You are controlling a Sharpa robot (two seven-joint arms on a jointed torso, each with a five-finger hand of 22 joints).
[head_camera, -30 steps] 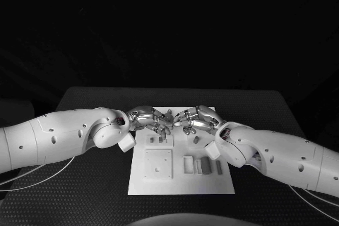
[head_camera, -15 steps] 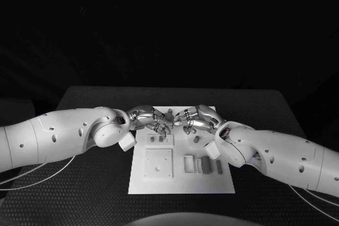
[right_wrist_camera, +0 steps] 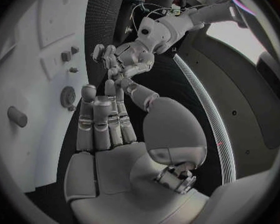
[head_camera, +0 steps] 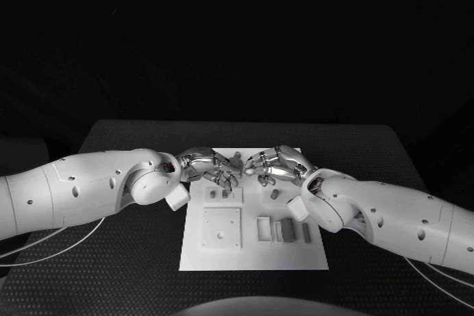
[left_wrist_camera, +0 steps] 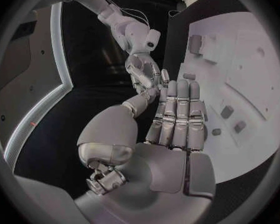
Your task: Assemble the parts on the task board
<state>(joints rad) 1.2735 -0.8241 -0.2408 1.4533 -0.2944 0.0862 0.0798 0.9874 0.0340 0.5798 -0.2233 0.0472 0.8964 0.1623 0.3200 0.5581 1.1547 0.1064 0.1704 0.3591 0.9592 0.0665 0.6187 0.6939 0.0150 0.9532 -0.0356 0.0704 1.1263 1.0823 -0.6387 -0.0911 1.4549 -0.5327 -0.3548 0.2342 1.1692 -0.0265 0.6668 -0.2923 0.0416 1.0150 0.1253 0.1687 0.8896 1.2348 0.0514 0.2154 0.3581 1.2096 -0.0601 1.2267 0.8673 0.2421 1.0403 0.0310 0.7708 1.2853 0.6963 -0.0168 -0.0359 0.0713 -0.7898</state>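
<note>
Now I see both hands meeting over the far end of the board (head_camera: 253,251) on the desk (head_camera: 118,261). Left hand (head_camera: 205,166) and right hand (head_camera: 277,166) have fingers extended side by side, fingertips nearly touching; whether they pinch anything I cannot tell. Two grey parts (head_camera: 286,229) lie near the board's right edge. Little has changed since a second ago.

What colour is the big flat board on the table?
White: the flat rectangular task board looks plain white against the black table, clearest in the head view.

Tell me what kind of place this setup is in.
Probably a robotics lab or test bench: a black table against a dark backdrop holds only a white task board with small parts, and the left hand and right hand meet above it.
</note>
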